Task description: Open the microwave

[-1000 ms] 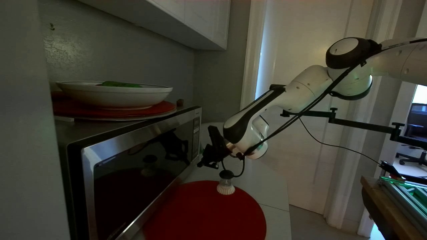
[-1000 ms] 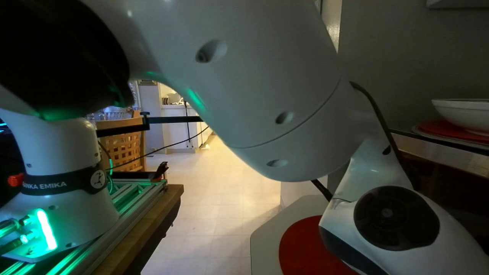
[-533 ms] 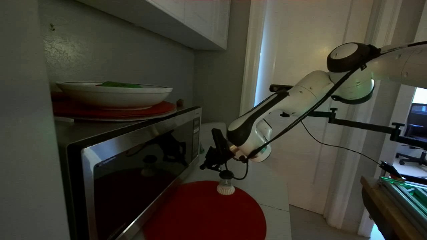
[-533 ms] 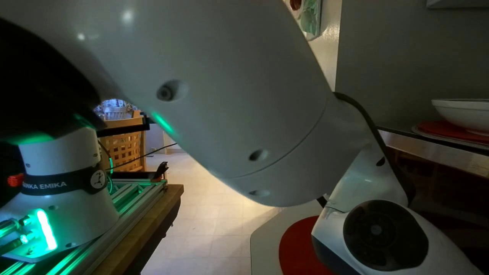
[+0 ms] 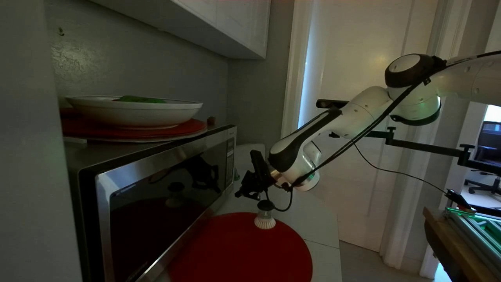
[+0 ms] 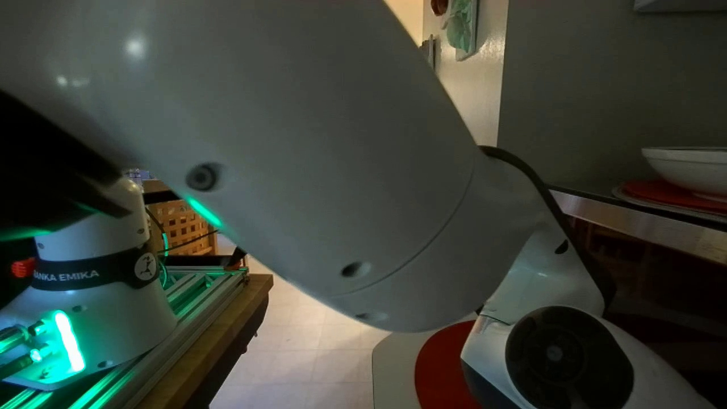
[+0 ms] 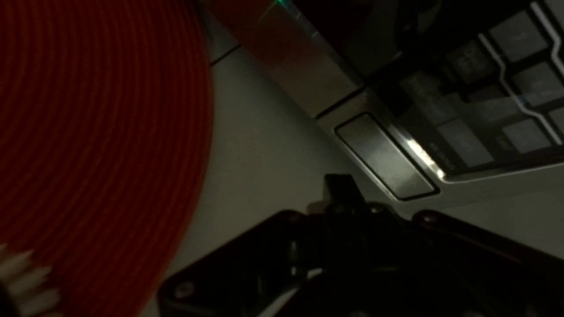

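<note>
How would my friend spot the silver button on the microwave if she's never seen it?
Start at the microwave, then find its dark keypad. The button sits just below that. Unlike the grey keys above, it's a long, plain silver rectangle with a black outline.

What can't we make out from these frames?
Keypad labels, wrist view: too dark and blurred to read.
Brush, wrist view: cut off by the left and bottom edges.
Bowl contents, in an exterior view: mostly hidden by its near side.
Microwave interior, in an exterior view: hidden behind dark, reflective glass.
Mat, in an exterior view: partly hidden by the arm, cut off by the bottom edge.
</note>
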Available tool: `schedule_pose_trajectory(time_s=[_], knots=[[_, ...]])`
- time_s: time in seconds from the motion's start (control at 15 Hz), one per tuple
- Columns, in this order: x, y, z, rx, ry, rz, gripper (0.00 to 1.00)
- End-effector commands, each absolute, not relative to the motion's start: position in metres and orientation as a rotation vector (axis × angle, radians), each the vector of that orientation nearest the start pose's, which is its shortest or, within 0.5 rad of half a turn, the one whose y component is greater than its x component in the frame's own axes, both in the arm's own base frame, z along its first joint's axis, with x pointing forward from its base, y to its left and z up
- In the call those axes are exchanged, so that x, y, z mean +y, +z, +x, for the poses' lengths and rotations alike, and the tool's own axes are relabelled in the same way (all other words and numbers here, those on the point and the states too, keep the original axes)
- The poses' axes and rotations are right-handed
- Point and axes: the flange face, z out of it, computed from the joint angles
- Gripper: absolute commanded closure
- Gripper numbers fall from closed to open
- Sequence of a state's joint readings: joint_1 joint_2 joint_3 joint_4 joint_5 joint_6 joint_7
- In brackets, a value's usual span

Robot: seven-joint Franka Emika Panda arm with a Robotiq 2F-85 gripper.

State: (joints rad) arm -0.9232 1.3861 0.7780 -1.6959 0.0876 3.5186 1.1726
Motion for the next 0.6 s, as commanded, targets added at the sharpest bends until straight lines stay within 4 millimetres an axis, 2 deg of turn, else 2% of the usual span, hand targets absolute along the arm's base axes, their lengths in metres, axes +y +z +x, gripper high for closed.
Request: schedule_pose_trajectory(time_s=[0.0,0.27,0.53], knots=[[-0.185,0.030,0.617,2.013,-0.452,-1.009,1.00],[-0.182,0.038,0.622,1.983,-0.473,-1.031,1.00],[-0.187,0.040,0.623,1.970,-0.503,-1.054,1.00]])
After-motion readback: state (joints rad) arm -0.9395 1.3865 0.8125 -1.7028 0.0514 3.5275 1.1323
